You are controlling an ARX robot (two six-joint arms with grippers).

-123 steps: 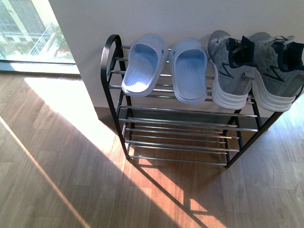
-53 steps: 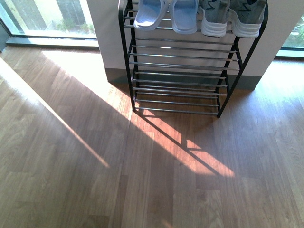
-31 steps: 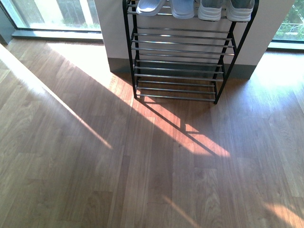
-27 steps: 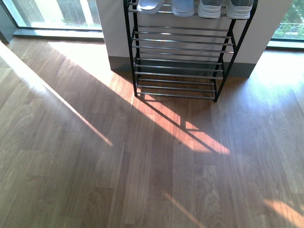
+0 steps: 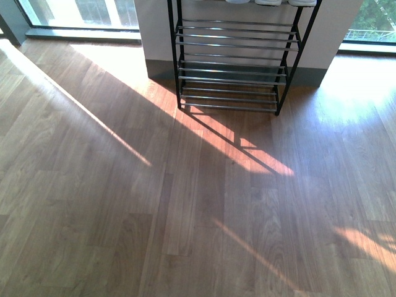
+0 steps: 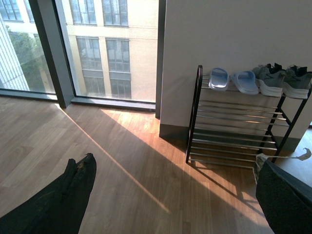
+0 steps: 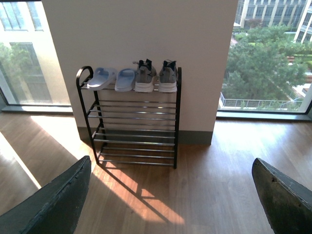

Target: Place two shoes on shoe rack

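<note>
Shoe rack (image 7: 134, 119) with black uprights and chrome rods stands against the white wall (image 7: 146, 29), between two large windows, on the wooden floor (image 5: 185, 204). Both grey shoes (image 7: 155, 77) sit side by side on its top tier, at the end nearer my right, white soles facing out toward me, and touch or nearly touch each other. Just beside them on the same tier lies a pair of pale blue slippers (image 7: 111, 78), filling the end by the curved upright. The lower tiers carry nothing I can see. From my front view only the lower tiers and a sliver of the soles show at the upper edge, with sunlight casting the rack's shadow across the floor. My left tool (image 6: 175, 195) is released, its two dark fingers (image 6: 63, 200) spread wide with only floor between them. My right tool (image 7: 170, 200) is likewise released, fingers (image 7: 287, 195) well apart and holding nothing. Both tools hang well apart from the rack.
</note>
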